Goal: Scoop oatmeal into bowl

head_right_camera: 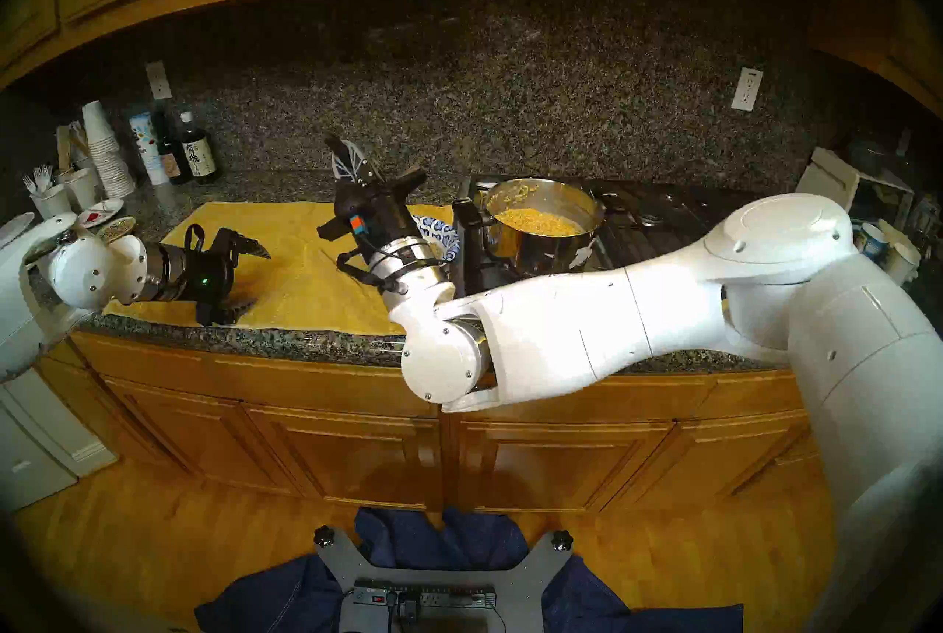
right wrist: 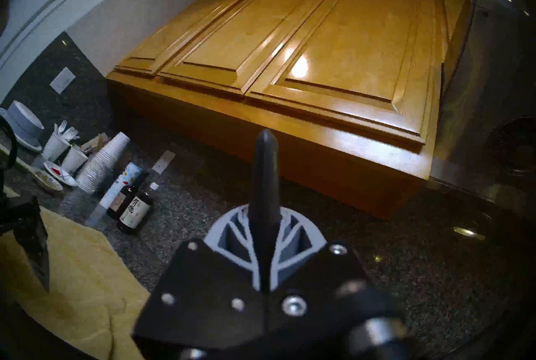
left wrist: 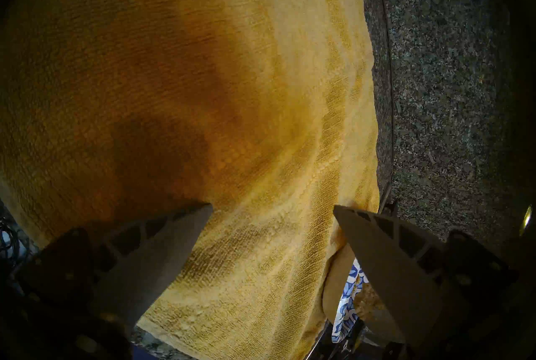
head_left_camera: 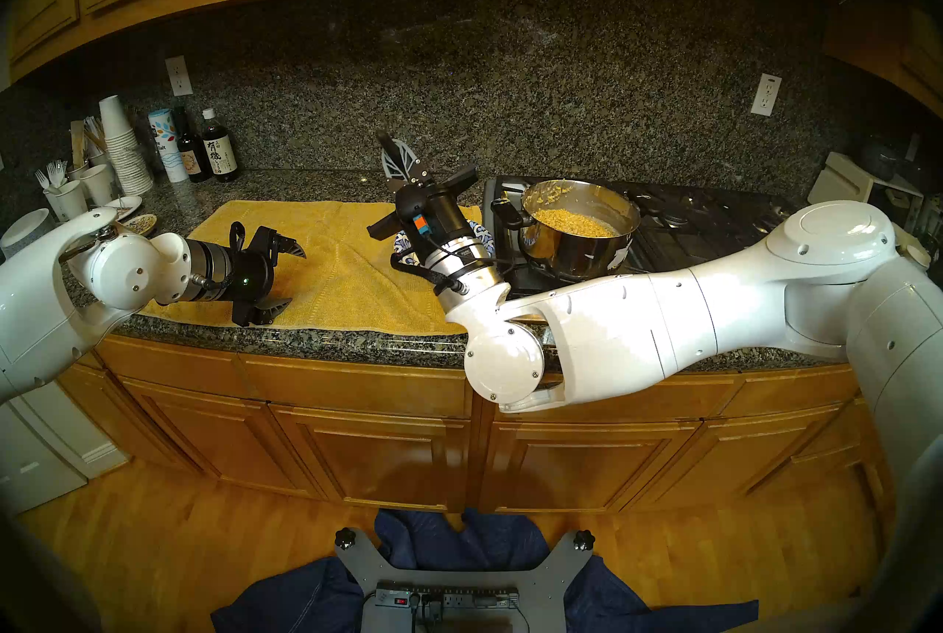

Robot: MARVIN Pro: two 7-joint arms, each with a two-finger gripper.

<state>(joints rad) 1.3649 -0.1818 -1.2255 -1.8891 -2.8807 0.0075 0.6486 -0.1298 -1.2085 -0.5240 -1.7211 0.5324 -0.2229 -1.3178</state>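
Evidently the right gripper (right wrist: 265, 260), jaws clamped on a dark utensil handle (right wrist: 264, 176), tilts upward left of the pot (head_left_camera: 576, 239); the left gripper (head_left_camera: 278, 277) idles agape.

Glossy white arms (head_left_camera: 638, 326) (screwed joints), black cables

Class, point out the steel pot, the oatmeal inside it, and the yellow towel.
steel pot (head_left_camera: 571, 254), head left view, shiny front wall.
oatmeal (head_left_camera: 574, 221), head left view, middle of the mass.
yellow towel (head_left_camera: 326, 270), head left view, bare centre.
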